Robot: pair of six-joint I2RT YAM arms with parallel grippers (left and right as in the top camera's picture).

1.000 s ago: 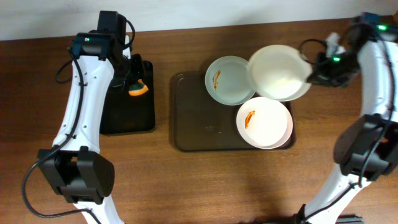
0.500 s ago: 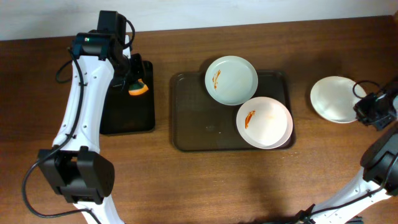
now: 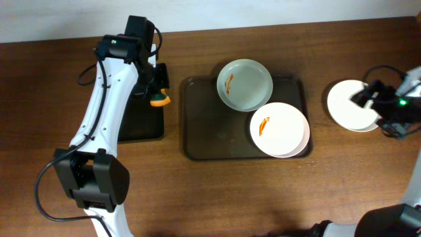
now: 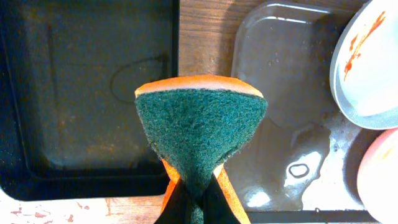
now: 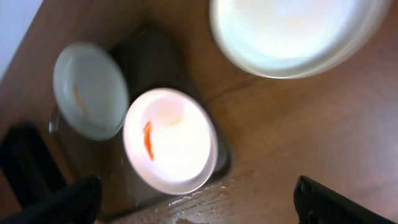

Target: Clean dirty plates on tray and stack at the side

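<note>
Looks to be between plates. Left pincer point(image 4: 196, 208) clamped on sponge point(image 4: 200, 127), just left of tray point(image 3: 197, 131); right pincer point(image 5: 205, 202) spread wide, empty, right of tray near clean plate point(image 3: 348, 105) on tabletop point(image 3: 263, 191). Two smeared plates point(image 3: 279, 129) on tray's right half. Next, likely: lift one (either would do) and bring sponge to its red streak. Only from overhead: both arms and where each stands. Only from left wrist: wet sheen on tray.
</note>
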